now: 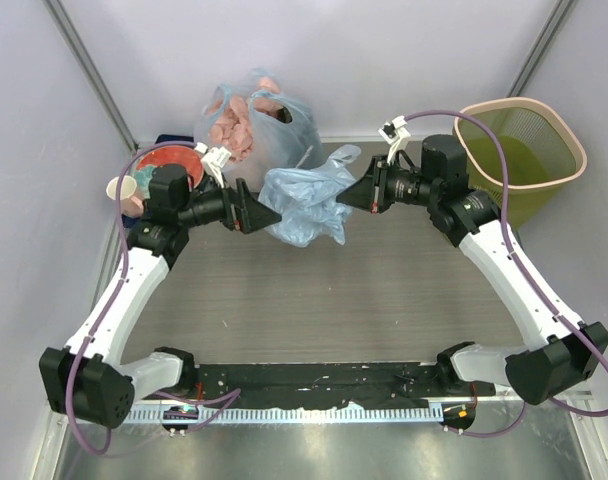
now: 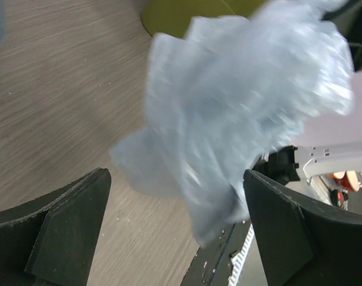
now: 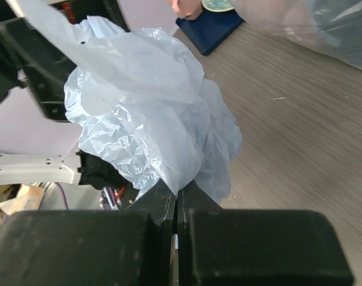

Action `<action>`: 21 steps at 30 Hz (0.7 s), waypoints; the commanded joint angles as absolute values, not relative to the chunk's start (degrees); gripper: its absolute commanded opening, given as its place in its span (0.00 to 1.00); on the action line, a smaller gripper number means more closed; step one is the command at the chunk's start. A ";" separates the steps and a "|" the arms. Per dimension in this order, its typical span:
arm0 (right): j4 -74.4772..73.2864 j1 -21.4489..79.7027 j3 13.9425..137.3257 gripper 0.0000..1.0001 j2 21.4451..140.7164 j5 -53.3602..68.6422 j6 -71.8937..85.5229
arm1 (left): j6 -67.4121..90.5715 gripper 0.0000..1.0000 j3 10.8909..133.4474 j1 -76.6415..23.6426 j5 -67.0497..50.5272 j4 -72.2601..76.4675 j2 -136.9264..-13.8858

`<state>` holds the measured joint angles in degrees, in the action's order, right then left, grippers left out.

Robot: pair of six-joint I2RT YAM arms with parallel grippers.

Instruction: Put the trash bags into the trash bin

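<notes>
The light-blue crinkly trash bag [image 1: 304,200] hangs bunched above the middle back of the table, between my two grippers. My right gripper [image 1: 352,196] is shut on its right edge; in the right wrist view the fingers [image 3: 180,192] pinch the plastic [image 3: 145,113]. My left gripper [image 1: 269,218] is open at the bag's left side. In the left wrist view its fingers [image 2: 176,176] stand wide apart with the bag [image 2: 240,101] hanging just ahead, ungripped. The olive-green trash bin [image 1: 574,150] stands upright at the back right, and its base shows in the left wrist view [image 2: 187,15].
An open blue bag with pink lumps [image 1: 249,120] lies at the back, left of centre. A red bowl [image 1: 179,165], a mug and a dark blue object [image 1: 169,140] crowd the back left corner. Grey walls close in the left, right and back.
</notes>
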<state>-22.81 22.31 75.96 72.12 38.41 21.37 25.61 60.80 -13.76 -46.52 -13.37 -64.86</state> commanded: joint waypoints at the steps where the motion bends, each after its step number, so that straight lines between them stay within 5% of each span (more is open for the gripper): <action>1: -18.19 21.71 75.85 0.01 70.75 44.38 24.87 | 32.24 0.79 60.99 -14.33 -48.85 -4.31 -68.28; 3: -18.72 19.88 76.11 0.01 71.54 45.17 25.13 | 33.75 0.53 62.13 -13.63 -52.80 -2.55 -69.52; 4: -19.16 18.73 75.94 0.01 71.72 45.26 25.14 | 34.27 0.29 62.40 -12.84 -54.74 -1.85 -69.17; 6: -21.17 15.06 74.98 0.01 71.98 44.13 22.08 | 37.61 0.02 61.88 -9.07 -55.46 2.80 -66.02; 10: -22.23 11.34 72.42 0.06 72.77 41.57 15.57 | 34.82 0.00 63.27 -5.19 -54.83 1.77 -62.23; 11: -23.45 11.34 73.38 0.16 73.38 41.57 14.43 | 33.59 0.00 64.41 -5.79 -55.19 1.84 -62.75; 13: -25.21 11.34 74.61 0.54 75.48 41.75 12.67 | 32.00 0.00 67.75 -6.50 -54.85 1.67 -65.03; 16: -33.82 10.81 78.74 0.70 77.69 36.66 7.41 | 15.45 0.00 73.72 -11.14 -51.43 -8.13 -66.53; 21: -40.34 9.23 80.16 0.72 75.50 32.69 1.59 | -7.87 0.00 74.01 -23.54 -41.84 -24.52 -64.34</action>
